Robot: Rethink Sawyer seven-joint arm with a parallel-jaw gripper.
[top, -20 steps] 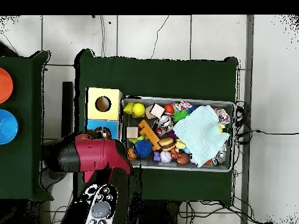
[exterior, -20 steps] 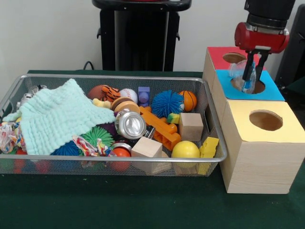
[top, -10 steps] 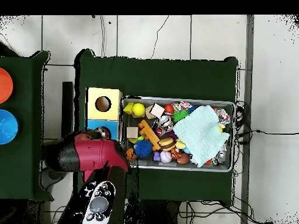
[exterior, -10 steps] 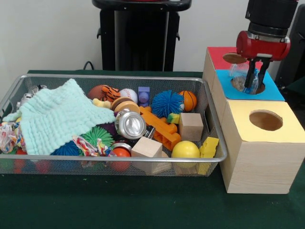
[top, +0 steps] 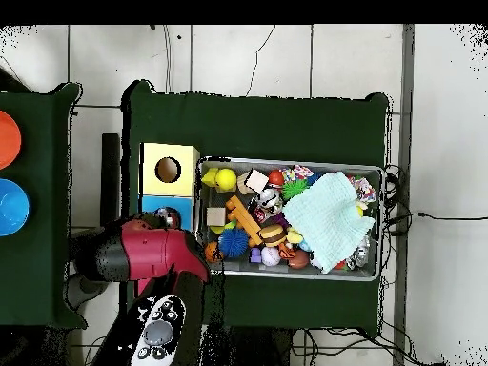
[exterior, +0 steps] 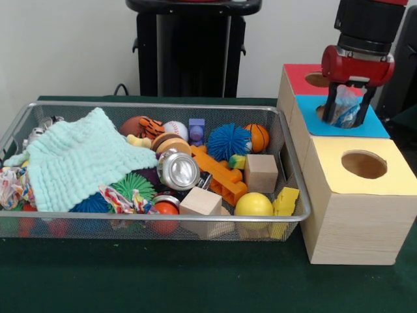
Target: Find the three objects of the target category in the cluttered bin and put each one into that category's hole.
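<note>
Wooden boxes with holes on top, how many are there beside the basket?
3, in a row at the basket's end: the yellow-topped box nearest the camera, the blue-topped box behind it under the gripper, and the red-topped box farthest back.

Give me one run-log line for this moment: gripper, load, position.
gripper: open, fingers astride clear plastic wrapper | position: over blue-topped box opening | red-topped box hole: just behind, empty | wire bin: cluttered

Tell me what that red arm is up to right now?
Gripper open, straddling a clear plastic wrapper over the blue-topped box. Red-topped box's hole sits just behind, unobstructed. Wire bin untouched.
</note>
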